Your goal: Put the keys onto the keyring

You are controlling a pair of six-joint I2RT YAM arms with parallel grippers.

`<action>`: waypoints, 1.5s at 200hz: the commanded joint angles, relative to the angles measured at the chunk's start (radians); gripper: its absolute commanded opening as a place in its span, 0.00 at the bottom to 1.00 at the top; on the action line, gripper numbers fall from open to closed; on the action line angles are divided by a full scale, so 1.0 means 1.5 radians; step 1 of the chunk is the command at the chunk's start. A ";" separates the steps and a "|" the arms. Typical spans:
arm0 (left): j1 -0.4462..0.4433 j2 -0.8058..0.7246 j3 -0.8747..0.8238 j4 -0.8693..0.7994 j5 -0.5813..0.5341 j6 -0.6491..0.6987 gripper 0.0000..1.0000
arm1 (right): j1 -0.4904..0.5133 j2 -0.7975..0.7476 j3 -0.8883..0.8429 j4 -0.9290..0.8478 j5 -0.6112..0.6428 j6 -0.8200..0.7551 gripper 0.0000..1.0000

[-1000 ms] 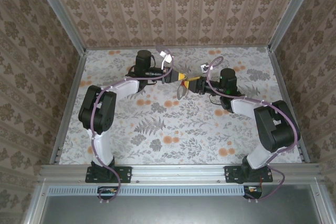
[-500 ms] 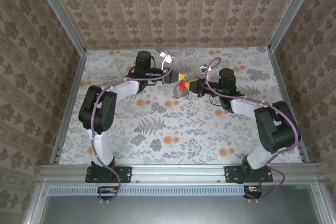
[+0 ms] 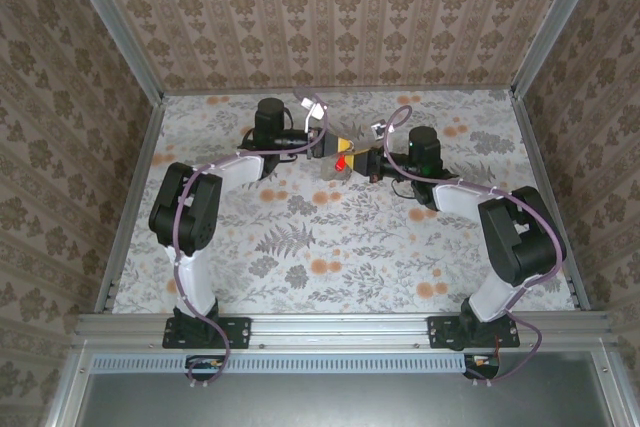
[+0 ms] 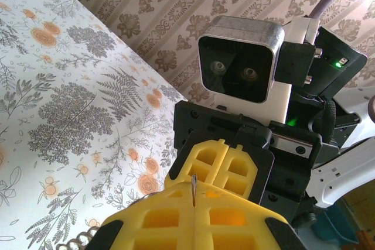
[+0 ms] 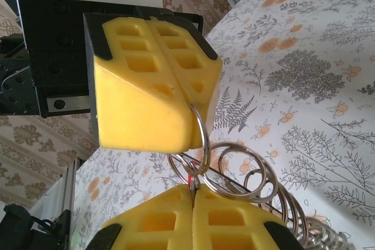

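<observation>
Your right gripper [image 3: 356,160] has pushed in toward the left gripper [image 3: 336,147] over the last second, and its jaws have gone from part open to closed. The two now meet tip to tip just above the centre of the top view, over the floral table [image 3: 300,247]. The red key [image 3: 343,161] shows as a bright spot right between them. In the right wrist view, your left pads [image 5: 146,86] stand pressed together in the upper left, pinching the keyring [image 5: 201,130], a thin metal ring that hangs out of their tip. Your right pads [image 5: 158,221], at the bottom edge, are clamped on a thin sliver of metal, with the key's red head just above their seam. More wire rings [image 5: 246,171] and a coil [image 5: 304,232] trail off toward the lower right.
</observation>
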 commanded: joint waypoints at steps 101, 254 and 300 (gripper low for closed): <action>0.032 -0.012 -0.030 0.211 -0.058 -0.146 0.00 | -0.050 -0.070 -0.102 0.024 0.012 0.025 0.48; 0.009 -0.001 -0.040 0.267 -0.140 -0.222 0.00 | -0.021 0.002 -0.034 0.189 0.065 0.104 0.59; 0.008 -0.001 -0.035 0.261 -0.145 -0.219 0.00 | -0.008 0.007 -0.024 0.187 0.076 0.098 0.59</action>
